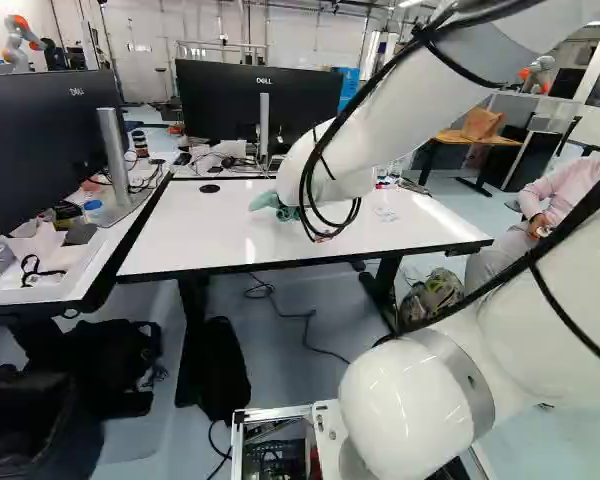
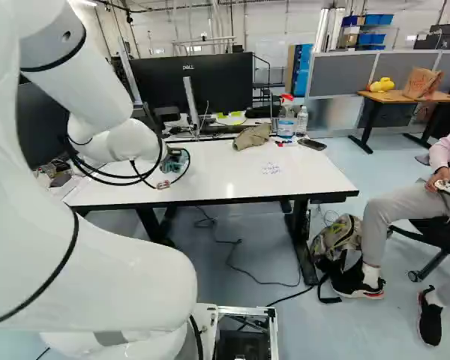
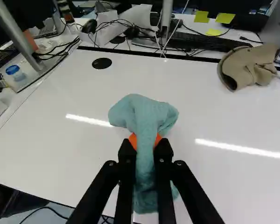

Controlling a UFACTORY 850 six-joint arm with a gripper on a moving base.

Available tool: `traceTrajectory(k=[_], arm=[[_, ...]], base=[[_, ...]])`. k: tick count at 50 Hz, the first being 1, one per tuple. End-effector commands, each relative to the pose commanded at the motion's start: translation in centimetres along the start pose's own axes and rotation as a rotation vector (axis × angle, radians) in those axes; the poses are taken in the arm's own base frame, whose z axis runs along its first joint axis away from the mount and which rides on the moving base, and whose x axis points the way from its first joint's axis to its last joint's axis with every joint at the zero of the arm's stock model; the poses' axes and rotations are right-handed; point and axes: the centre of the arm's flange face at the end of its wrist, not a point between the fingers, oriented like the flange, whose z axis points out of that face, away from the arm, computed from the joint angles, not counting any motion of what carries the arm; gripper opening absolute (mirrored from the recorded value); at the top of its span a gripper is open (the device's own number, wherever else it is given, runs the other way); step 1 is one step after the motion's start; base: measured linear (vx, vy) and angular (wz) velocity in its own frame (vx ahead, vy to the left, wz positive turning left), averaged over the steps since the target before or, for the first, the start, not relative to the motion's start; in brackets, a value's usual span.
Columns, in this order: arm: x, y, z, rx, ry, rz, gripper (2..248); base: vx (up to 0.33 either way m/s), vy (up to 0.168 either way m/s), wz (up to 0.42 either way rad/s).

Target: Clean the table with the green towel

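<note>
Above the glossy white tabletop (image 1: 195, 235), the nearly closed black two-fingered gripper (image 1: 288, 213) pinches a green cloth towel (image 3: 146, 116), its long axis pointing forward between the fingers (image 3: 163, 158); a clear plastic bottle (image 2: 302, 121) stands beyond.

From here I see soft, rough-looking cloth in the towel (image 3: 144, 114), a smooth, glossy white worktop (image 3: 93, 144), and a matt, creased cloth cap (image 3: 247, 67).
</note>
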Motion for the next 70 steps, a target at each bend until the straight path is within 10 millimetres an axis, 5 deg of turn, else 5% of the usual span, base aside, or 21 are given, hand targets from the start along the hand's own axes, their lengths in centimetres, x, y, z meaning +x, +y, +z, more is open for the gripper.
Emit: traceTrajectory(k=[40,70], arm=[[0.6,-5.9,0.6,0.126,-0.005,-0.092,50],[-0.2,-8.8,3.9,0.172,-0.080,-0.136,50]], base=[[0.000,0.000,0.000],[0.000,0.000,0.000]])
